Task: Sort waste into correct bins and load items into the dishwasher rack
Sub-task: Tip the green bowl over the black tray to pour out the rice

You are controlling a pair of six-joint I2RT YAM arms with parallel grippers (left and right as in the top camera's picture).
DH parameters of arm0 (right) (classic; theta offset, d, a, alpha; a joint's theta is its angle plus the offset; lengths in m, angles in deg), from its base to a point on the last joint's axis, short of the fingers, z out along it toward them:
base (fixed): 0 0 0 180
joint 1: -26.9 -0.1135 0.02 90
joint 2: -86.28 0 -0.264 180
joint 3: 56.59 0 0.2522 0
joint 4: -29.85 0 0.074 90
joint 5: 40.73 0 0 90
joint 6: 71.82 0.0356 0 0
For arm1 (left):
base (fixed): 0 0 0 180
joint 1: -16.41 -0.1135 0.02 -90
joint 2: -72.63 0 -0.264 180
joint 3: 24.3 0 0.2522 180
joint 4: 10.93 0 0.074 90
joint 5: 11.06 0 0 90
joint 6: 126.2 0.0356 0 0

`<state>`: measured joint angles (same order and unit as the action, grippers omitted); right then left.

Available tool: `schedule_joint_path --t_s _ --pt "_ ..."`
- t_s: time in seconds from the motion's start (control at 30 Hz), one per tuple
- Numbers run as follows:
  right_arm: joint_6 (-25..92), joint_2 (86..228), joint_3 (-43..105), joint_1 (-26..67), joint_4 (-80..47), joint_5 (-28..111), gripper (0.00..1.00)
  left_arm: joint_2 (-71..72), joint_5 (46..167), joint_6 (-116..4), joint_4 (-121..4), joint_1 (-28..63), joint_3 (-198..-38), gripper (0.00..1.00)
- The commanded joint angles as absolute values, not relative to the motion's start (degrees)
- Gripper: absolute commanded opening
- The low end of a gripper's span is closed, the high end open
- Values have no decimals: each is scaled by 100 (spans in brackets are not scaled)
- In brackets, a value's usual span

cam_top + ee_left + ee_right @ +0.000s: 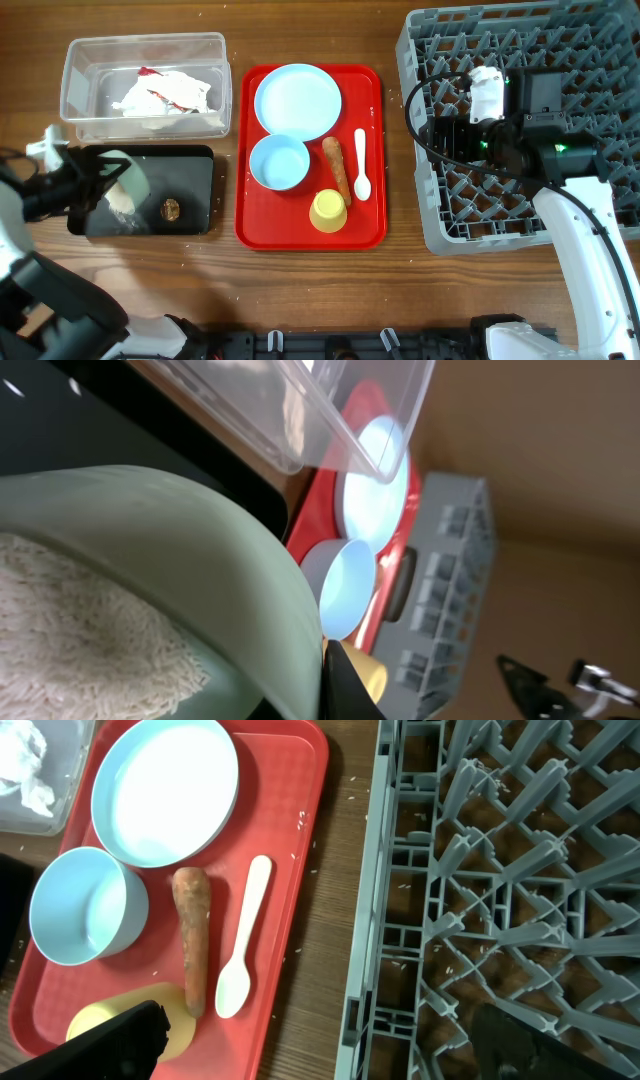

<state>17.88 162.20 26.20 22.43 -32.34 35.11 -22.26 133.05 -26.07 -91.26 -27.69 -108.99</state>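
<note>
Over by the left edge of the bench [300,285], the left gripper [98,186] is clamped on the rim of the pale green bowl [128,178] and holds it tipped on its side over the black tray [195,170]. Seen from that wrist, the bowl has a bed of white rice [80,630] lying in it, and one dark finger [348,685] presses against the outside of its wall. A small heap of rice sits on the tray right under the bowl. The brown lump [170,209] lies just beside the heap, nearer the tray's middle. Behind the black tray, in the far left corner, the clear tub [75,75] holds the crumpled paper [165,93] with its red marks.

The red tray [370,225] lies in the middle of the bench. The plate [297,102] takes its far end, with the blue bowl [279,162] just in front of it and the yellow cup [329,211] at the near end. The carrot [337,168] lies lengthwise between the blue bowl and the spoon [361,165], its near end right beside the cup. The spoon is a little apart from the carrot, scoop toward the near edge.

The rack [450,40] fills the far right corner. The right arm hangs over it, and the right gripper [315,1025] is spread wide with nothing between its fingers, above the rack's left rim. Stray grains dot the rack floor and the wood beside it.
</note>
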Motion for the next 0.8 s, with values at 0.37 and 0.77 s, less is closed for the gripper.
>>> schedule_joint_path --t_s 0.37,0.77 --pt "1841 16301 2679 2226 -3269 3411 100 -3529 16929 -2275 -9143 -3328 -10764 4" --pt "1880 16301 2681 2226 -3264 3411 100 -3527 16929 -2985 -9471 -3429 -10766 4"
